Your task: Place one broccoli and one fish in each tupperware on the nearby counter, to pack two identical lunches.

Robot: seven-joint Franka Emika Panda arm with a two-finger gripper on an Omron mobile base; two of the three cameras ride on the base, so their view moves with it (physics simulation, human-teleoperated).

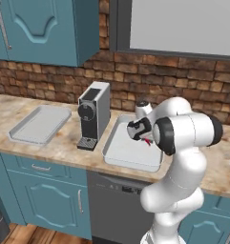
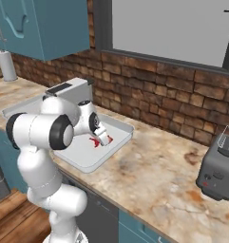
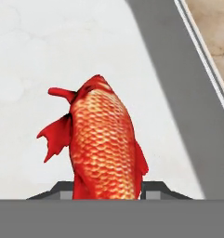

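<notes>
Scaly red fish point(image 3: 106, 144) in hand point(image 3: 108, 188), smooth pale tupperware point(image 3: 169, 93)

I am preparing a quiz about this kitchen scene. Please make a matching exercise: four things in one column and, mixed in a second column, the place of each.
Things:
1. fish
2. coffee machine
3. toaster
4. paper towel roll

Places:
A. on the counter, far right
B. between the two tupperware trays
C. between the tool's fingers, over the nearer tupperware
D. against the brick wall, far left

Pairs: 1-C, 2-B, 3-A, 4-D
</notes>
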